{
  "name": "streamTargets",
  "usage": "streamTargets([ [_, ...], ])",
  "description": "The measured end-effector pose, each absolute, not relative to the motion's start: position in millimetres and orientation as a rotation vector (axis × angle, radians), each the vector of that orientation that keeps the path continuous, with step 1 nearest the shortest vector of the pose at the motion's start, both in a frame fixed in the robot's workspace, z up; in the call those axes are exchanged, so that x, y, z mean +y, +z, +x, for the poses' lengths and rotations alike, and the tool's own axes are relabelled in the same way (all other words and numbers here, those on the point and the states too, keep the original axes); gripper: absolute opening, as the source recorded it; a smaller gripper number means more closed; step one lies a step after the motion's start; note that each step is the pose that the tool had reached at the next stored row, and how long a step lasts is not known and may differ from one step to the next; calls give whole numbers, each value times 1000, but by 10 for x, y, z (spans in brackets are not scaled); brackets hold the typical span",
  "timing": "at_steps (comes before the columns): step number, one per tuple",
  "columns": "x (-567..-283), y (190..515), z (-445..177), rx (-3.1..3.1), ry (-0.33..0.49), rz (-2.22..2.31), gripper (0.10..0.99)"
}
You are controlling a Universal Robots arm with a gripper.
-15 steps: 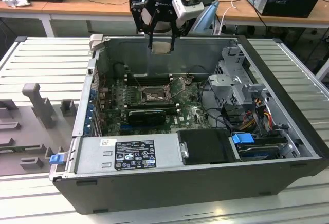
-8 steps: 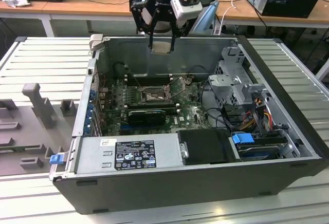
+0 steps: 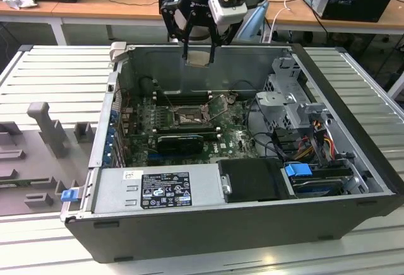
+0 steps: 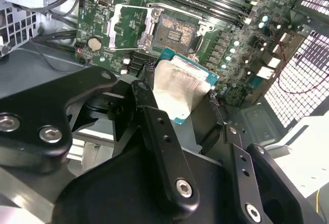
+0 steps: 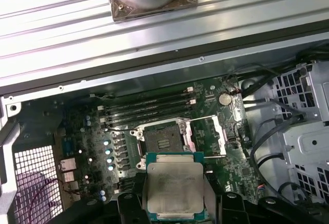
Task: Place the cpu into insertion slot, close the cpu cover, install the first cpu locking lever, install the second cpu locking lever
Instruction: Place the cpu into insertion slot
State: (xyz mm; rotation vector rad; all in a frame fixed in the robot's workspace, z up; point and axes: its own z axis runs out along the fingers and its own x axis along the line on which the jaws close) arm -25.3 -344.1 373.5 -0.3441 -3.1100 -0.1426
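Note:
My gripper (image 3: 199,59) hangs above the inside of the open computer case, shut on the cpu (image 3: 199,57). The chip's silvery top faces the cameras in both wrist views (image 4: 180,88) (image 5: 175,188), with a black finger at each of two opposite edges. Below it on the green motherboard lies the insertion slot (image 3: 187,118) (image 5: 162,139) (image 4: 177,33), its dark centre bare. The cpu cover (image 5: 208,135) (image 4: 126,26) is swung open and lies flat beside the slot. The chip is well above the board and touches nothing else.
Long black memory slots (image 3: 180,97) run behind the socket, and a black card (image 3: 180,141) sits in front of it. A power supply (image 3: 164,190) fills the case's near side. At the exterior view's right are a drive cage (image 3: 290,92) and cables. Grey fixtures (image 3: 47,127) stand outside at the left.

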Motion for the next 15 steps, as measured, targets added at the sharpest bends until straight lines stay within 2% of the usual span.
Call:
streamTargets([
  [15,-3441,3735,-252,-3099,-143,-456,529],
])
